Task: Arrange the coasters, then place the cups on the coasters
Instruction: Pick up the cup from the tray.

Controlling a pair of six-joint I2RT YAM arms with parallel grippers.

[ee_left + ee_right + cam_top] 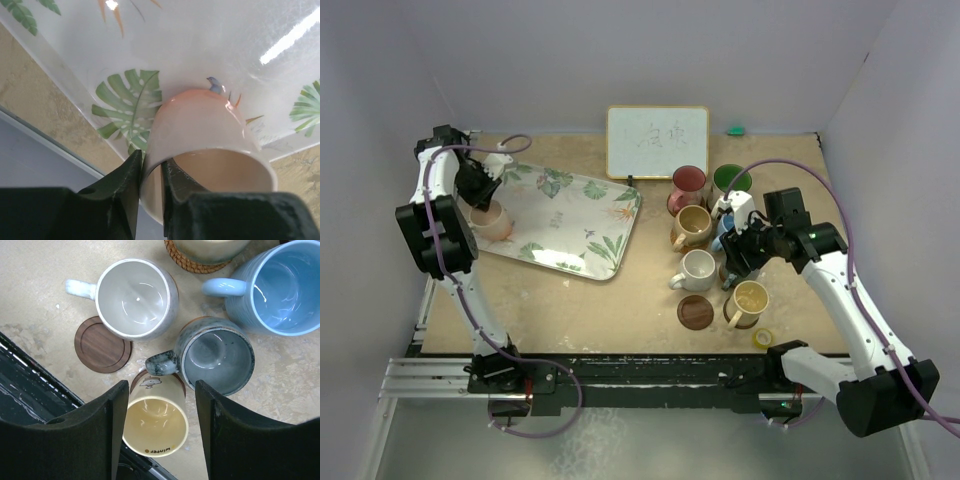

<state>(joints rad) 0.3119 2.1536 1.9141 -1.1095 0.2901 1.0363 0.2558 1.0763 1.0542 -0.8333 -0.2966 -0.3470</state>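
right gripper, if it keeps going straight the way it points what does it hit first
Most likely the yellow mug, seen between the open fingers of the right gripper. One finger lines up near the rim of the grey mug and might clip it too; depth is unclear.

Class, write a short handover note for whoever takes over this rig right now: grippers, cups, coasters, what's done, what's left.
Left gripper: shut on the rim of the pink mug, at the left end of the tray.
Right gripper: open, above the yellow mug and grey mug.
Done: the other mugs are grouped on the right. The white mug, grey mug, yellow mug and tan mug show coasters beneath.
Left: carry the pink mug to the bare dark coaster.
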